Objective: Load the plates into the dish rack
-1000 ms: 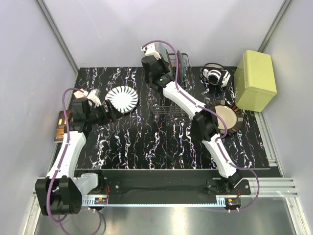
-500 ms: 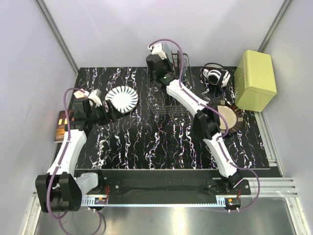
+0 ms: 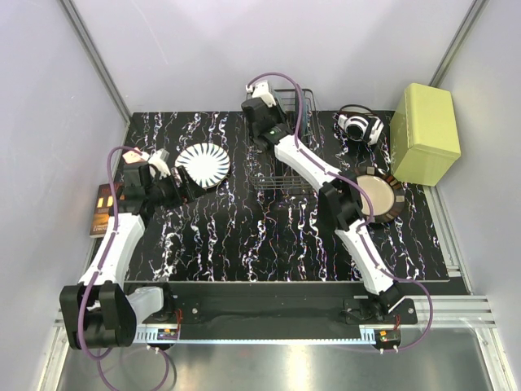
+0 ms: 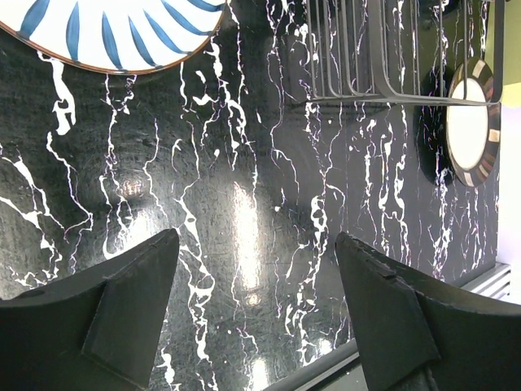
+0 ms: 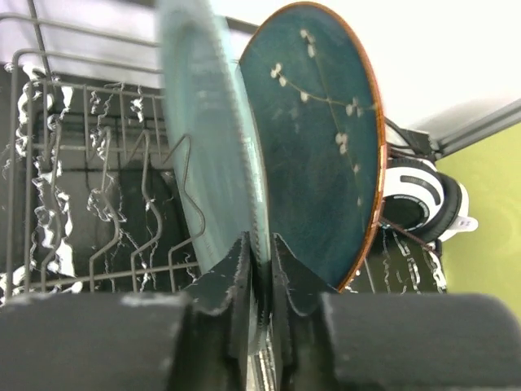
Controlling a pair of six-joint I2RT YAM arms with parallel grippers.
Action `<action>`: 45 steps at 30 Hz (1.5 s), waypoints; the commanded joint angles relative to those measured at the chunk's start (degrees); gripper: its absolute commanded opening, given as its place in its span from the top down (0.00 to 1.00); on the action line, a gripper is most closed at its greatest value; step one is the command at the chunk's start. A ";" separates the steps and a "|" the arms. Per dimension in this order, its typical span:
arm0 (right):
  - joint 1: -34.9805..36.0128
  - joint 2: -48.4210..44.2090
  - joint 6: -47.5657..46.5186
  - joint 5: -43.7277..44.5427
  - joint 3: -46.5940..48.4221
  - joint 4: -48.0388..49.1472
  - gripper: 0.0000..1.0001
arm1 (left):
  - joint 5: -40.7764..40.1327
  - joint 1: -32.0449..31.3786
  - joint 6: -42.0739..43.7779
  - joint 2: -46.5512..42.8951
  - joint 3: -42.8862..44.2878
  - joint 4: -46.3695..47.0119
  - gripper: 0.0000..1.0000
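Observation:
In the right wrist view my right gripper (image 5: 259,248) is shut on the near edge of a plain teal plate (image 5: 203,138). It holds the plate on edge among the wires of the dish rack (image 5: 81,163). A brown-rimmed teal plate (image 5: 321,138) stands upright just behind it. In the top view the right gripper (image 3: 277,102) reaches over the rack (image 3: 286,175). My left gripper (image 3: 179,189) is open and empty beside the white striped plate (image 3: 203,164), which lies flat and also shows in the left wrist view (image 4: 106,32). The cream brown-rimmed plate (image 3: 377,198) lies flat at the right.
White headphones (image 3: 358,124) lie right of the rack. A yellow-green box (image 3: 423,134) stands at the far right. A small dark object (image 3: 102,210) lies off the mat's left edge. In the left wrist view my left gripper (image 4: 256,236) hovers over bare mat.
My right arm has carried the teal plate slightly to the right and toward the front, at the rack. The left arm has hardly moved.

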 commanded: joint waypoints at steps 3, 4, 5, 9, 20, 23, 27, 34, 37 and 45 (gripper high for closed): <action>-0.34 -2.32 0.42 2.63 4.01 3.62 0.59 | -0.55 0.99 1.97 0.43 1.93 2.87 0.12; -0.34 -3.28 -0.02 2.54 4.01 3.53 0.55 | -1.77 1.26 5.46 0.69 2.72 1.12 0.11; -0.25 -3.73 -0.20 2.45 4.27 3.27 0.49 | -6.05 1.43 6.45 1.22 3.60 0.32 0.06; 0.28 -9.69 -0.46 0.08 3.75 2.04 0.42 | -16.45 2.05 10.59 4.55 9.82 -1.44 0.01; 0.19 -25.08 3.84 -5.81 -4.41 -1.47 0.36 | -19.21 7.67 7.17 27.75 30.57 -5.05 0.01; -1.13 -30.44 5.60 -12.29 -10.65 -1.48 0.25 | -13.67 8.81 6.99 34.34 35.40 -4.70 0.03; -2.80 -37.55 6.39 -18.80 -20.31 -1.74 0.09 | -7.86 9.26 6.11 42.52 41.22 -5.22 0.05; -4.29 -45.12 8.68 -29.61 -32.18 -7.26 0.03 | -4.08 9.26 9.27 52.63 47.72 -4.70 0.08; -4.56 -48.55 10.00 -34.45 -37.11 -8.77 0.05 | -1.70 9.17 9.54 55.10 48.34 -4.61 0.11; -9.03 -51.02 20.28 -49.04 -41.25 -15.70 0.09 | -0.82 9.17 7.00 59.75 48.61 -2.94 0.19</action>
